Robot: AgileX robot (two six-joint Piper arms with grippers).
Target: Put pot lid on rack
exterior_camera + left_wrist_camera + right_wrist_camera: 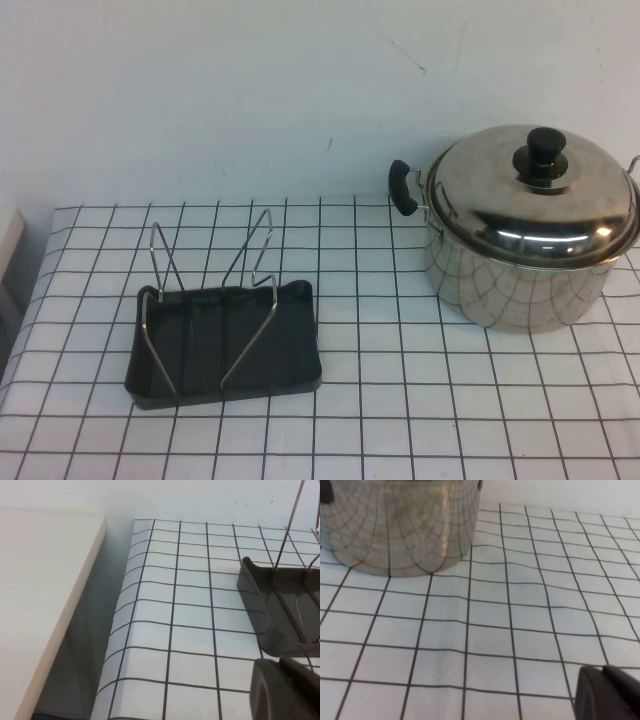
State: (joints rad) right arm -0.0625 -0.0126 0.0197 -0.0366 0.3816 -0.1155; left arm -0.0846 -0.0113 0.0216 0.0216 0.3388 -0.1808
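The pot lid (540, 195) is sitting flat on the steel pot (520, 285) at the far right of the grid-patterned tablecloth (400, 390), its black knob (541, 155) pointing up. The rack (225, 340) is lying well apart at the near left, its long axis running left-right, two wire loops (250, 290) rising upright. The left gripper (285, 690) is hovering well short of the rack; the right gripper (607, 692) is hanging well short of the pot. Both grippers' jaws are shut on nothing.
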